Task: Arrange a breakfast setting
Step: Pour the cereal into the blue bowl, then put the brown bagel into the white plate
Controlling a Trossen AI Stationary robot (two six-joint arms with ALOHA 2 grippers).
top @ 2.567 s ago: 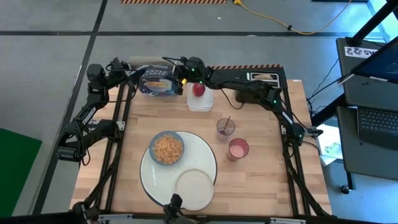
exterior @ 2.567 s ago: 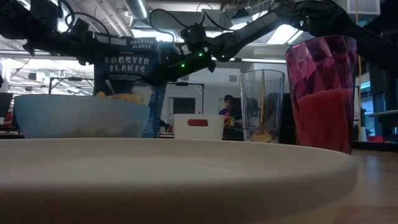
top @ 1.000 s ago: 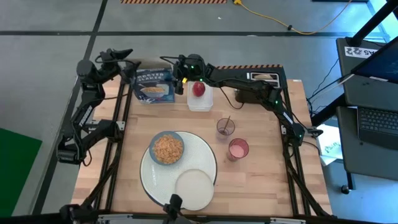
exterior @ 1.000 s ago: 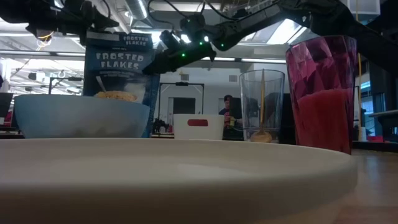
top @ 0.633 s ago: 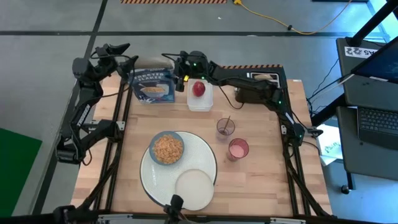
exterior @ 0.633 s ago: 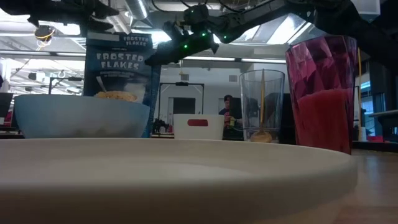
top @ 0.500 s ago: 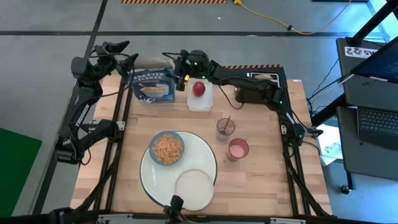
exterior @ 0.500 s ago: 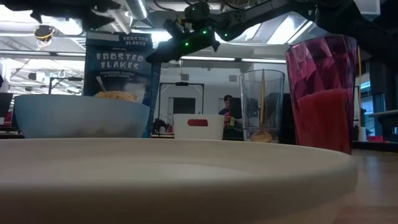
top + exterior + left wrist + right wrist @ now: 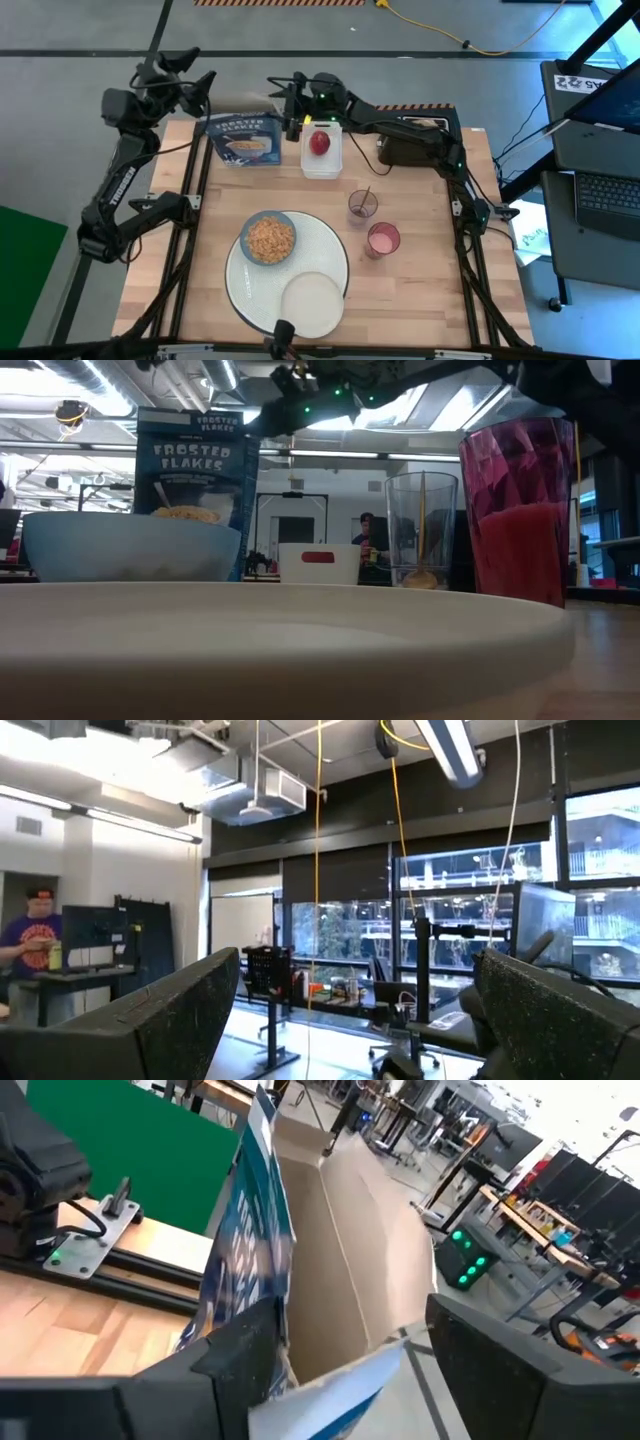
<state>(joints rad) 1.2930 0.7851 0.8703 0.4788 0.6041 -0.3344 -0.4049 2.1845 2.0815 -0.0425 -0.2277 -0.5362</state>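
The blue cereal box (image 9: 246,140) stands upright on its base at the table's far side, top open. My right gripper (image 9: 288,100) hangs open just above and to the right of that open top (image 9: 350,1260), its fingers astride the box's top right edge. My left gripper (image 9: 185,72) is open, raised beyond the table's far left corner, with only the room between its fingers (image 9: 180,1015). The blue bowl (image 9: 268,238) of cereal and the small cream plate (image 9: 312,298) sit on the big white plate (image 9: 325,250). The red apple (image 9: 319,142) lies in the white tray (image 9: 322,165).
A clear cup (image 9: 362,206) with the wooden spoon in it and a pink cup (image 9: 383,240) of red drink stand right of the big plate. The black toaster (image 9: 405,148) is at the far right. Bare wood lies along the left and near right.
My right gripper has risen from beside the box's upper right corner to above its top, its fingers no nearer together. My left gripper has climbed higher and drawn out past the far left corner. The cereal box has shifted a little nearer the bowl and stands upright.
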